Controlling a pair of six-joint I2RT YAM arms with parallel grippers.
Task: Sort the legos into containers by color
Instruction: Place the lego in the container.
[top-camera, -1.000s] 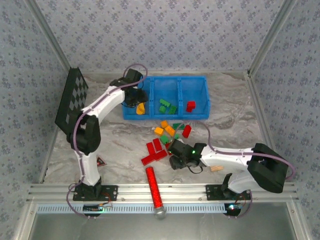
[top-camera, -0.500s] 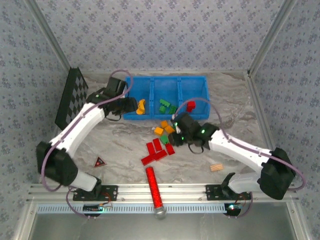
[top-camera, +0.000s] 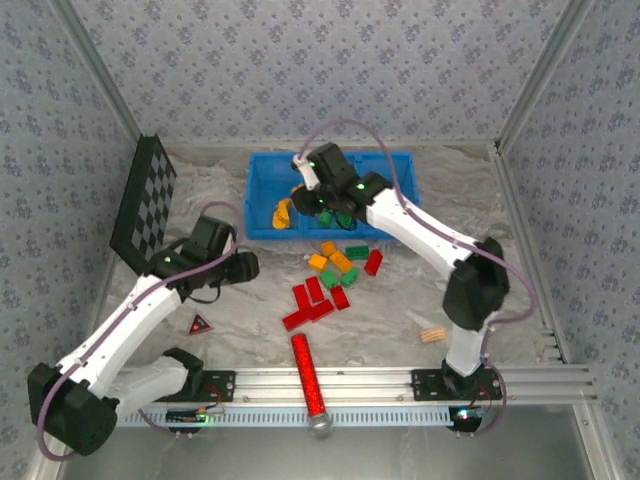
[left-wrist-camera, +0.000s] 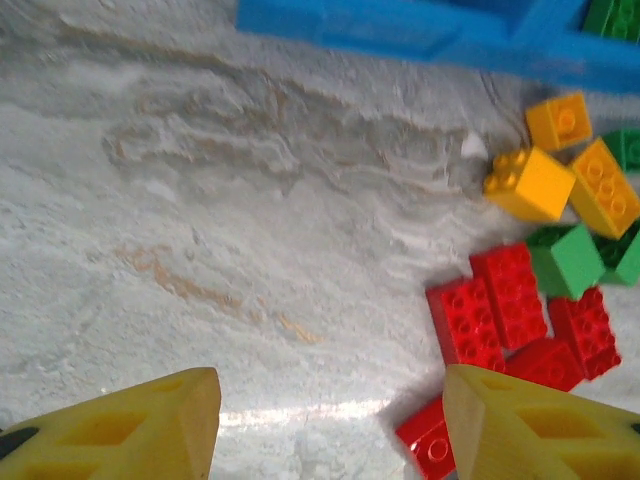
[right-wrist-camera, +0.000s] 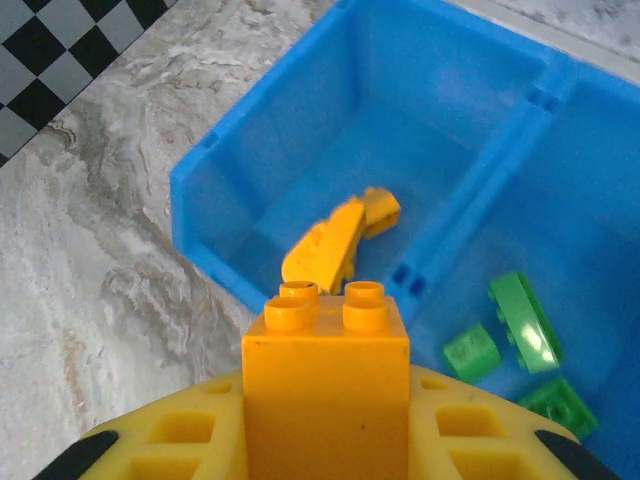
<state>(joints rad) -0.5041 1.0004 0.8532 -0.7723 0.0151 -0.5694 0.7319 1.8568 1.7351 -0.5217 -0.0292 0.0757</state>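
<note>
While the left arm was parked over the bin a second ago, it's now pulled back to the near-left part of the table (top-camera: 250, 300). The left fingers (left-wrist-camera: 130, 420) are spread apart with nothing between them, looking at the loose pile of red, green and yellow-orange plastic legos (top-camera: 328, 280) just off to their right.

The bigger change is on the other side. The right arm was down at that pile a second ago, and now it has swung out to the far side and sits over the bright blue plastic three-compartment bin (top-camera: 400, 160). The right fingers (right-wrist-camera: 170, 435) are clamped on a chunky yellow-orange lego brick (right-wrist-camera: 325, 375), studs up, sitting snug between them.

From the wrist view, that brick hangs just above the bin's near wall, roughly by the divider between the left and middle compartments. The left compartment already has a curved yellow-orange piece (right-wrist-camera: 335, 240) in it, and the middle one has green bricks (right-wrist-camera: 520, 330).

So I'd say the pick is done and this is the carry-to-drop bit. It probably needs to go a touch further left and in before letting go, otherwise the brick could clip the divider or land with the greens. Plenty of reds (left-wrist-camera: 490, 310) and others left on the table, so it's nowhere near finished.
</note>
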